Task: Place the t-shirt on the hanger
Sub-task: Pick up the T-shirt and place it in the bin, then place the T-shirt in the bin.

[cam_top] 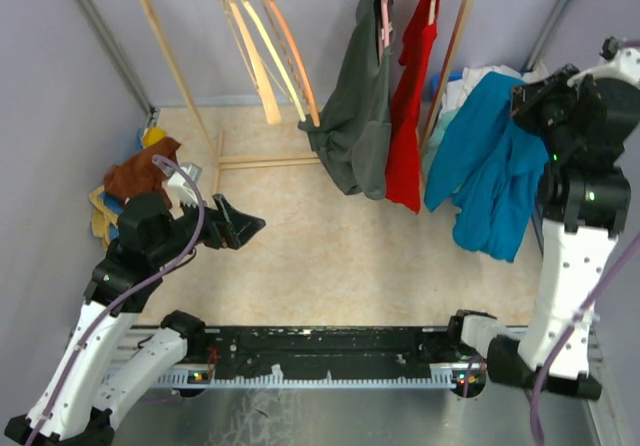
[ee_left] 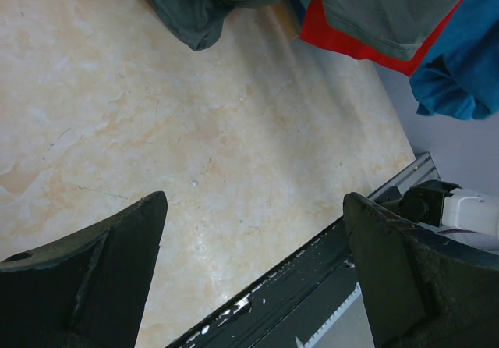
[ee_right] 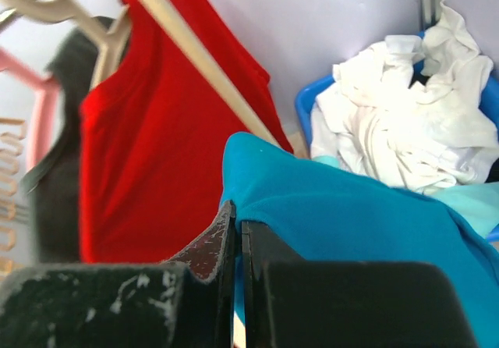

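The teal-blue t-shirt [cam_top: 490,176] hangs bunched in the air at the right, and my right gripper [cam_top: 530,101] is shut on its upper edge. In the right wrist view the jaws [ee_right: 238,223] are pressed together on a fold of the t-shirt [ee_right: 366,215]. The thin orange hanger [cam_top: 292,54] hangs empty on the rail at the back left, beside cream hangers. A strip of its wavy bar [ee_right: 9,200] shows at the left edge of the right wrist view. My left gripper [cam_top: 240,224] hovers open over the table at the left, with nothing between its fingers [ee_left: 253,198].
A wooden rack [cam_top: 170,56] stands at the back with cream hangers [cam_top: 255,56], a dark grey shirt [cam_top: 355,126] on a pink hanger [cam_top: 385,6], and a red shirt [cam_top: 410,116]. A blue basket of white cloth [ee_right: 405,122] sits behind the t-shirt. Clothes are piled [cam_top: 140,176] at the left.
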You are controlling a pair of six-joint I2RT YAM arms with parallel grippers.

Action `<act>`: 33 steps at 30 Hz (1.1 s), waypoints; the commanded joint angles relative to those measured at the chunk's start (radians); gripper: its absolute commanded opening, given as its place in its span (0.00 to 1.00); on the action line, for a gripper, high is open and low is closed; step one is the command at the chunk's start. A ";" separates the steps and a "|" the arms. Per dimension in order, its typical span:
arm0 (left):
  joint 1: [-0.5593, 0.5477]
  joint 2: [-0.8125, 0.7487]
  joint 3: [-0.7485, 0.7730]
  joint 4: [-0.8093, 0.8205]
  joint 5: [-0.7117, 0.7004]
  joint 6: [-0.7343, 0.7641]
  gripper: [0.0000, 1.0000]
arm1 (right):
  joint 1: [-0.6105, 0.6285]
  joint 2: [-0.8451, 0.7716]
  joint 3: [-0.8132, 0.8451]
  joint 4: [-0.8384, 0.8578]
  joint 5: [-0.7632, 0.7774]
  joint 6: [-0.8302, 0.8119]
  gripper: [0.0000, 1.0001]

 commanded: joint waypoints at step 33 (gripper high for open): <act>-0.001 0.021 -0.088 0.073 0.027 0.004 1.00 | -0.140 0.361 -0.305 0.301 -0.118 -0.080 0.54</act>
